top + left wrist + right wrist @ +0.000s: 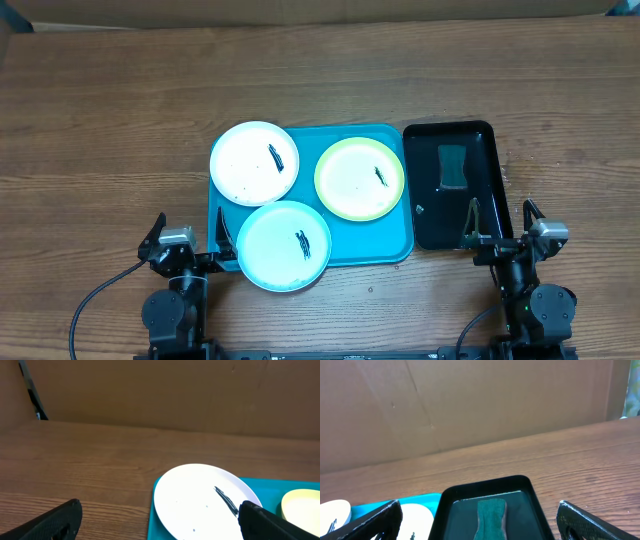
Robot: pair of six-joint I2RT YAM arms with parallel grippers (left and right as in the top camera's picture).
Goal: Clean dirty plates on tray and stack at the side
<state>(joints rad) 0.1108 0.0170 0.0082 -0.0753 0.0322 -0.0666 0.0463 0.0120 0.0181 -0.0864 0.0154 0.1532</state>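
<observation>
Three smeared plates [254,163] rest on the blue tray [385,245], while the left gripper [190,236] and right gripper [500,222] stand spread and empty, so the right should first pinch the sponge [452,166] in the black tray [482,132] squarely across its narrow sides.

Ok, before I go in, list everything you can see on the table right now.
white plate: one, black smear, far-left corner of the turquoise tray, overlapping its rim
yellow-green plate: one, black smear, far right of that tray
light blue plate: one, black smear, overhanging that tray's near edge
turquoise tray: one, table centre
black tray: one, glossy, just right of the turquoise tray
pad: one, dark green, inside the black tray; possibly a sponge
table: one, brown wood
cardboard wall: brown, behind the table
left claw: black, open, empty, beside the light blue plate
right claw: black, open, empty, at the black tray's near end
</observation>
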